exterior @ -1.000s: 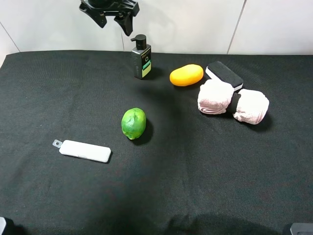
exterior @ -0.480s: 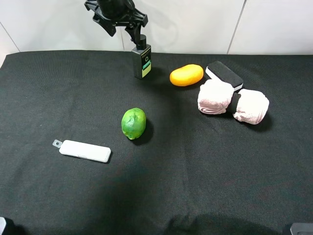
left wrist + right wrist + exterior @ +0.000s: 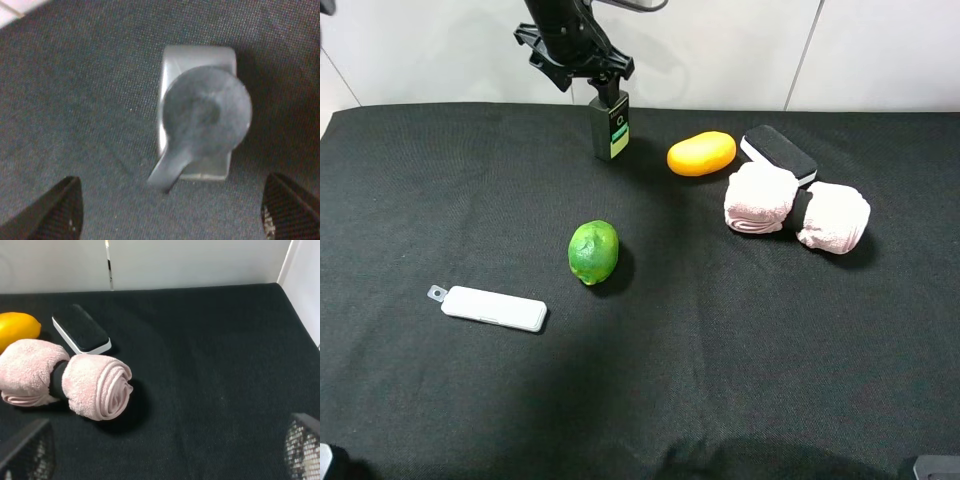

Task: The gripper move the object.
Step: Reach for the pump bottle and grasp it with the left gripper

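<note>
Upper centre of the high view: the left pincer [image 3: 588, 78] hangs just over the upright pump bottle [image 3: 611, 130] on the black worktop [image 3: 740, 350], jaws spread wide either side of its top, gripping nothing, seemingly lined up to close on it.

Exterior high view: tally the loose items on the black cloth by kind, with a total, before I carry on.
Fruit: 2, a green lime and an orange-yellow fruit
Pump bottle: 1
Eraser block: 1
Pink rolled towel: 1
White flat stick: 1
Total: 6
</note>
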You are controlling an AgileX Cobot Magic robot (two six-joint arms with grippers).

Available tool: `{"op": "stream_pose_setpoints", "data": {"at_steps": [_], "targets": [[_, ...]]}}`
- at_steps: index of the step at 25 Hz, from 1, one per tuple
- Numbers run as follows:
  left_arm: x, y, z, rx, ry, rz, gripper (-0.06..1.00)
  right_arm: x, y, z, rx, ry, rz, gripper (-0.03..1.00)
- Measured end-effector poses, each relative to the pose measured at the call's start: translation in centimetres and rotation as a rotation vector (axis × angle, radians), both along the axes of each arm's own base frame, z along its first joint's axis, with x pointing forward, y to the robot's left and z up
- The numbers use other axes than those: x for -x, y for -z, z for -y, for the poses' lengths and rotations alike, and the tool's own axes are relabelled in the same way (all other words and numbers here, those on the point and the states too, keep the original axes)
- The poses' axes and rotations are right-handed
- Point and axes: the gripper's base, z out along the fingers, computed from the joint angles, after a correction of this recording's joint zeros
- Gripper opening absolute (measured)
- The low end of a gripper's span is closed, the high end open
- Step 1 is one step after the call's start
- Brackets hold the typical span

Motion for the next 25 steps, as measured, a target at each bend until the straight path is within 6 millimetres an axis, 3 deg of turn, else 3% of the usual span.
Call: {"op": "stream_pose_setpoints", "data": {"at_steps": [6,12,19,25], "targets": [[-0.3,1.7,1.0,0.003,0.016,-0.001,0.76,0.0,0.0,0.0,-0.002,-0.002,0.0,0.69],[-0.4,1.6,1.6,0.025,0.014,0.029,0.76,0.0,0.0,0.0,-0.003,-0.002,0.0,0.69],[-0.7,3.5,1.9,0.016,0.016,0.004,0.76,0.0,0.0,0.0,-0.003,-0.002,0.0,0.69],[-0.9,3.6,2.1,0.029,0.017,0.028,0.76,0.0,0.0,0.0,-0.003,-0.002,0.0,0.69]]}}
